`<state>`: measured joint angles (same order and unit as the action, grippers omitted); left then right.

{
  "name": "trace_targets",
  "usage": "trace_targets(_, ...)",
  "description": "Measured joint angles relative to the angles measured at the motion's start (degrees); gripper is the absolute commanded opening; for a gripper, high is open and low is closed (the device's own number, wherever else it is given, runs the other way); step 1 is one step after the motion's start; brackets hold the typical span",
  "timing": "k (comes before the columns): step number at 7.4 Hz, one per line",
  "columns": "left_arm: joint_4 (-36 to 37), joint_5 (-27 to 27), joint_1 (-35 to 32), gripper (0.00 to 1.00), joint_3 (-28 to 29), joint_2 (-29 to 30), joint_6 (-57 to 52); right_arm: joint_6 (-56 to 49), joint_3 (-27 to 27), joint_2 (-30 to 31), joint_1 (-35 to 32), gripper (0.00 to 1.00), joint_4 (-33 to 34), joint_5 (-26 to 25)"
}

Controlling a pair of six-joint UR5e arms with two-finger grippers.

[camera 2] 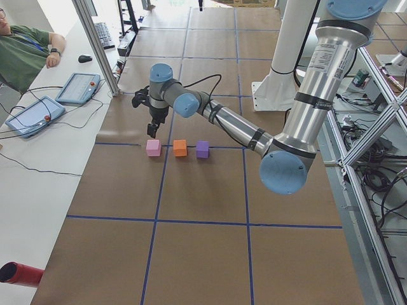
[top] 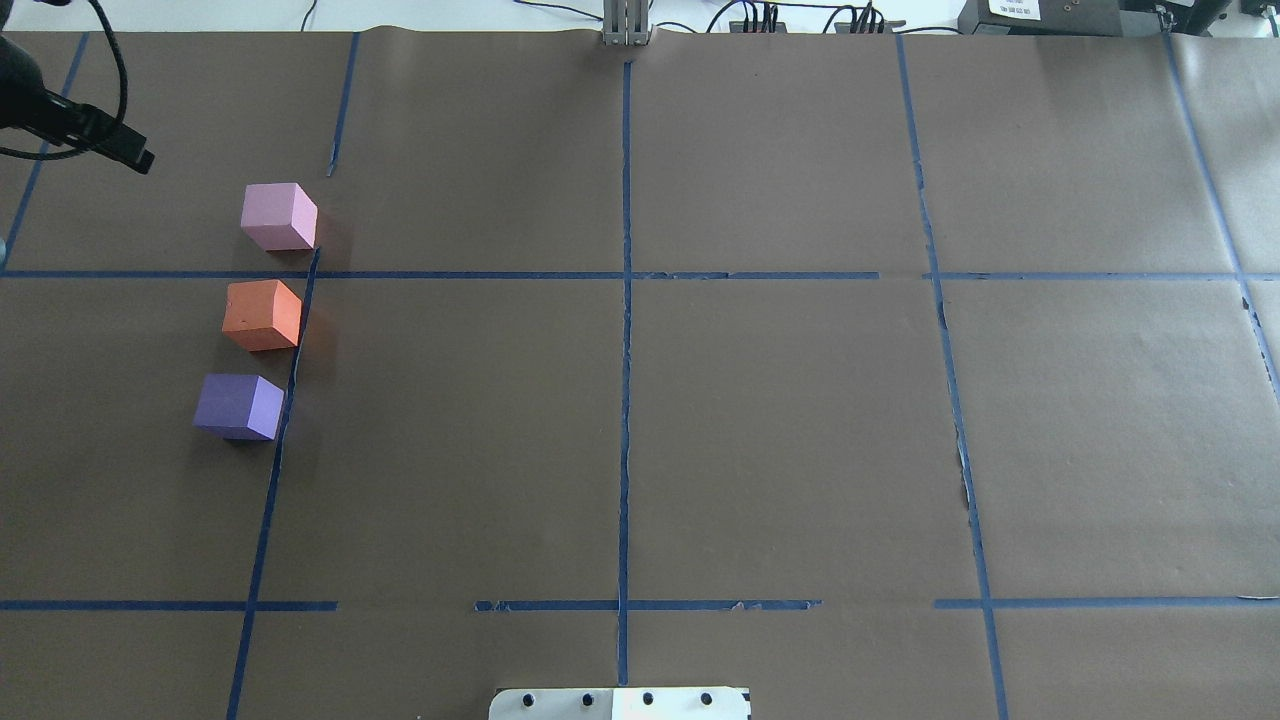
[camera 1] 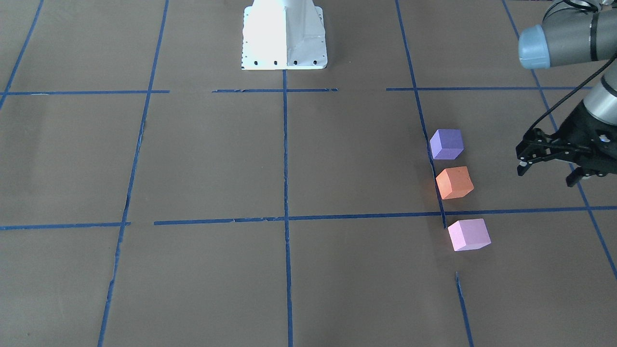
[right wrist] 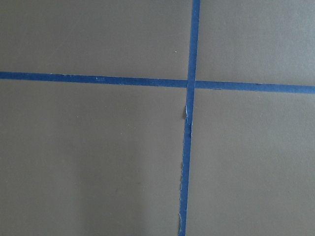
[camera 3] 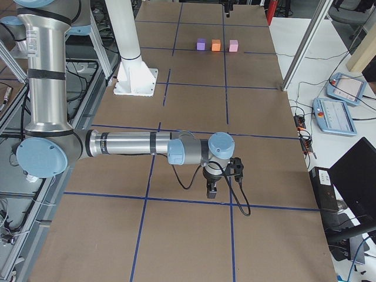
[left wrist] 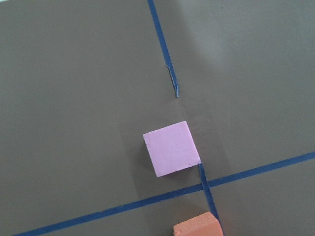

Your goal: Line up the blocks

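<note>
Three cubes lie in a row along a blue tape line on the robot's left side: the violet-purple block (camera 1: 447, 143), the orange block (camera 1: 454, 182) and the light pink block (camera 1: 468, 234). From overhead the pink block (top: 278, 216) is farthest from the robot, the orange block (top: 262, 314) in the middle and the purple block (top: 239, 406) nearest. My left gripper (camera 1: 547, 176) hangs open and empty above the table, outboard of the row. Its wrist view looks down on the pink block (left wrist: 172, 148). My right gripper (camera 3: 211, 189) shows only in the exterior right view, empty above the table, so I cannot tell whether it is open or closed.
The white robot base (camera 1: 284, 33) stands at the table's middle edge. Blue tape lines (top: 625, 350) grid the brown paper. An operator (camera 2: 25, 44) sits beside two teach pendants (camera 2: 77, 88) on the side bench.
</note>
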<state>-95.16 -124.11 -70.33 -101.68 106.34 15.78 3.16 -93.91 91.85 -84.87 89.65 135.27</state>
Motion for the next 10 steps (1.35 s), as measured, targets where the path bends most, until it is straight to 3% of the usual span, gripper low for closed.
trace_targets(2, 1.88, -0.22, -8.75, 1.0, 2.31, -4.56, -11.44, 0.0, 0.01, -0.03, 0.0, 1.0, 0.0, 0.01)
trace_targets(4, 2.13, -3.33, -15.32, 1.0, 8.23, -9.47, -22.7, 0.0, 0.03, -0.02, -0.02, 1.0, 0.0, 0.05)
trace_targets(7, 2.54, -6.4, -16.4, 1.0, 13.6, -13.82, -25.38, 0.0, -0.02, 0.0, -0.01, 1.0, 0.0, 0.01)
trace_targets(10, 3.31, -6.57, -16.61, 1.0, 14.42, -14.02, -25.47, 0.0, -0.02, 0.0, -0.03, 1.0, 0.0, 0.03)
